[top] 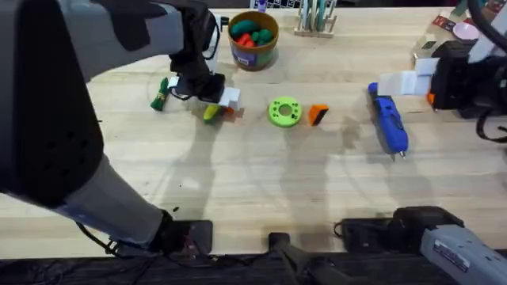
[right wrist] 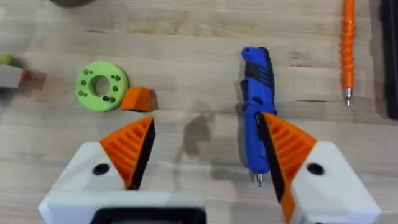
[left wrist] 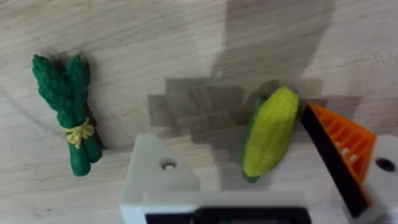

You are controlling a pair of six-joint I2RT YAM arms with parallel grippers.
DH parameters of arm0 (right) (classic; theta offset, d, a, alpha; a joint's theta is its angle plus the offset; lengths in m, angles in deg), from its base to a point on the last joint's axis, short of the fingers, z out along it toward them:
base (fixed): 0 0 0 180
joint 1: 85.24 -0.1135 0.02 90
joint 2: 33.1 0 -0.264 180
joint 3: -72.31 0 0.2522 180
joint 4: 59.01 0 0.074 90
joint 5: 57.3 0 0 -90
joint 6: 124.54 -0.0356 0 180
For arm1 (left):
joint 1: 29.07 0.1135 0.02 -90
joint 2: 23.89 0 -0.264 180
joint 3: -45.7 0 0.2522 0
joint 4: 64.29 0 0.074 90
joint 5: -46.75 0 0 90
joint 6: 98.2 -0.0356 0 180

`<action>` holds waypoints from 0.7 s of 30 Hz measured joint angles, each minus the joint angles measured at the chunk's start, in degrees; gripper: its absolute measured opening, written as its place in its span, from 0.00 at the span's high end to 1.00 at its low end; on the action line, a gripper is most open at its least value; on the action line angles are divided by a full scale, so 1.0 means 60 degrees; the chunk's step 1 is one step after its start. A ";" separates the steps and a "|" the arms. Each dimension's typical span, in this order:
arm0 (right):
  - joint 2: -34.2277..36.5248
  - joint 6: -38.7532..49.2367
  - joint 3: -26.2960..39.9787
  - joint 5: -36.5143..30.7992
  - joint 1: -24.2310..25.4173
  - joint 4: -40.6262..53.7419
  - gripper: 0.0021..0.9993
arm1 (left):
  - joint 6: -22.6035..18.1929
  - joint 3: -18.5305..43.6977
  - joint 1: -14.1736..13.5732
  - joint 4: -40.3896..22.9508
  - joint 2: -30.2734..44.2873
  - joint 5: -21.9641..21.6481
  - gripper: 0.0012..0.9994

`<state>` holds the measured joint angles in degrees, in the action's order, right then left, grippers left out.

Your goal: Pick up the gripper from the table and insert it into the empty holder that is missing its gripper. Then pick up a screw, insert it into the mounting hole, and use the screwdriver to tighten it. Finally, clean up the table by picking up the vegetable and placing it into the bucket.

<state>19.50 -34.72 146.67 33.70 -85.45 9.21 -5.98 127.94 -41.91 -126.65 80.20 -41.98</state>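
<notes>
While the orange finger sits loose on the table just beside the green disc, step one isn't done. The holder on the left gripper lacks one finger; its jaws stand spread around the corn, gripping nothing, with the asparagus well apart. The right gripper is released and empty, hovering above the blue screwdriver, which lies untouched. The bucket already holds some vegetables. Left to do, I'd say: insertion, screw, tightening, cleanup. Can't spot a screw.
</notes>
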 joint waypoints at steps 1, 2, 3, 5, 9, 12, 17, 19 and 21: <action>0.0002 0.0000 0.0000 0.0000 0.0000 0.0000 0.01 | 0.0000 0.0001 -0.0004 -0.0003 0.0000 0.0016 0.03; 0.0001 0.0000 0.0000 0.0000 0.0000 0.0000 0.01 | 0.0003 0.0001 -0.0004 0.0000 0.0007 0.0044 0.07; 0.0002 0.0000 0.0000 0.0000 0.0000 0.0002 0.01 | 0.0007 0.0001 -0.0004 0.0000 0.0013 0.0104 0.12; 0.0002 0.0000 0.0000 0.0000 0.0000 0.0003 0.01 | 0.0020 0.0001 -0.0011 -0.0004 0.0018 0.0177 0.25; -0.0001 0.0000 0.0000 0.0000 0.0000 0.0004 0.01 | 0.0048 0.0009 -0.0022 0.0000 0.0018 0.0334 0.72; -0.0001 0.0000 0.0000 0.0000 0.0000 0.0004 0.01 | 0.0010 0.0041 -0.0033 -0.0004 0.0015 0.0366 0.99; -0.0001 0.0000 0.0000 0.0002 0.0000 0.0004 0.01 | 0.0011 0.0045 -0.0033 0.0010 0.0015 0.0377 1.00; 0.0000 0.0000 0.0000 0.0000 0.0000 0.0004 0.01 | 0.0011 0.0045 -0.0033 0.0033 0.0015 0.0373 1.00; 0.0002 0.0000 0.0000 0.0000 0.0000 0.0003 0.01 | 0.0011 0.0045 -0.0033 0.0036 0.0015 0.0373 1.00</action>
<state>19.52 -34.72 146.67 33.70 -85.45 9.23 -5.91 128.21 -42.11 -126.44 80.29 -39.74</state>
